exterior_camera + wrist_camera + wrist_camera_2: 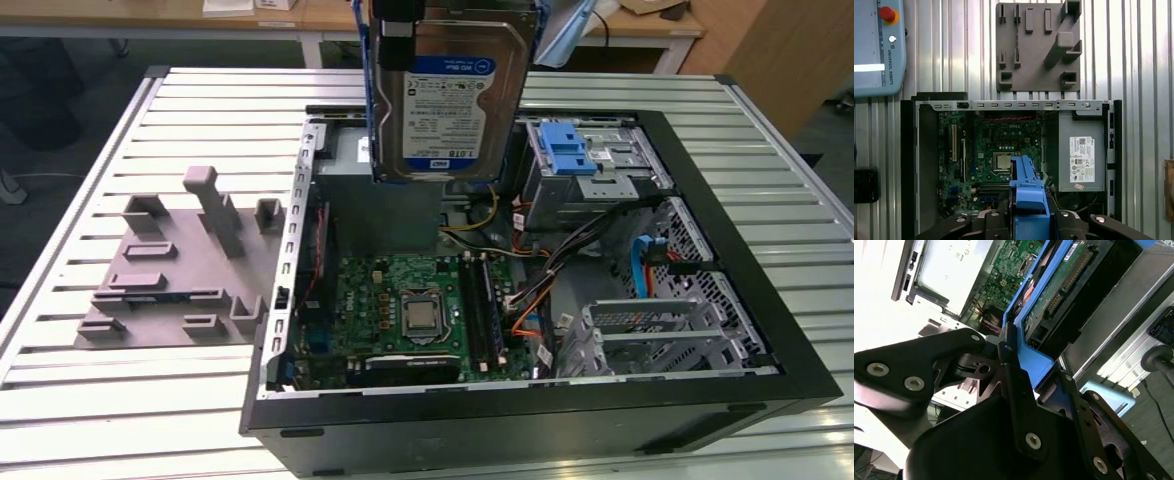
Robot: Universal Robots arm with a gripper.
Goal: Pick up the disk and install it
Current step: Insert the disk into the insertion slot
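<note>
Above open computer case (534, 415), disk (447, 95) hangs upright, label facing exterior view. In second wrist view, gripper (1015, 357) clamped tight on end of disk's blue frame (1036, 357). Motherboard (400, 310) below disk. Drive cage (587, 160) toward exterior view's right. Grey fixture plate (167, 275) on slatted table (120, 400), exterior view's left.

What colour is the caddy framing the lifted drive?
Blue plastic caddy around the silver rectangular disk, clearest in exterior view.
</note>
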